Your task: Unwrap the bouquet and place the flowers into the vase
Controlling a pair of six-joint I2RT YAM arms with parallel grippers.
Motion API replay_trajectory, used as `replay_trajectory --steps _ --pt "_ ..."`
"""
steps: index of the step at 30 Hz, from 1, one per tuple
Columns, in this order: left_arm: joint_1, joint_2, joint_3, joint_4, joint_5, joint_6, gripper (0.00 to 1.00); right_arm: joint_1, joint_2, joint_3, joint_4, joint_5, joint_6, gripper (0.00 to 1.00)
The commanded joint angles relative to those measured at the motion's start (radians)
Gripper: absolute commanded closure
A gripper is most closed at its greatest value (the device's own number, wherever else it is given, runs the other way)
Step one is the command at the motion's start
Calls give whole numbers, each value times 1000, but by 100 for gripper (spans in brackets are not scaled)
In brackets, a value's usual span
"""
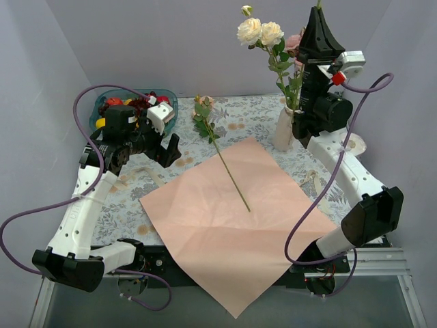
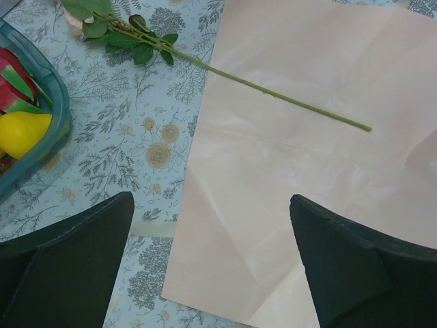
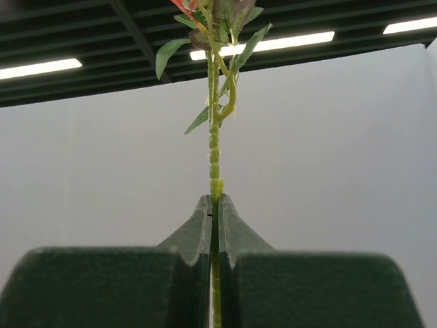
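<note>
The pink paper sheet (image 1: 225,219) (image 2: 307,171) lies unfolded flat on the table. One rose (image 1: 229,167) (image 2: 273,96) lies across it, with its bloom toward the back left. The off-white vase (image 1: 283,130) stands at the back right and holds cream roses (image 1: 259,32). My right gripper (image 1: 318,9) (image 3: 214,199) points straight up beside the vase, shut on a thin green flower stem (image 3: 214,150); its bloom is mostly out of frame. My left gripper (image 1: 171,152) (image 2: 212,199) hovers open over the sheet's left edge, holding nothing.
A teal tray (image 1: 167,102) (image 2: 58,130) of colourful fruit sits at the back left, close behind the left gripper. A cream strip (image 2: 153,227) pokes out from under the sheet's left edge. The sheet's near corner hangs over the table's front edge.
</note>
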Motion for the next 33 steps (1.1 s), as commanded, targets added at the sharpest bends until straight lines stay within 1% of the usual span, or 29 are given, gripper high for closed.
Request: replay_trajectory --steps 1,6,14,17,25,29,33 --pt "3 -5 3 18 13 13 2 -57 15 46 170 45 19 99" --pt "3 33 10 32 15 27 2 -92 81 46 250 44 13 99" --pt "3 145 104 15 25 45 2 -101 230 111 362 -45 -77 99" --pt "3 185 137 1 26 57 2 -107 279 148 397 -96 -96 99" --pt "3 285 242 -65 -4 73 2 -150 406 255 469 -163 -119 99" --pt "3 329 294 -95 -17 77 2 -176 466 325 492 -185 -120 99" --pt "3 374 329 -124 -40 91 2 -195 529 396 514 -174 -104 99"
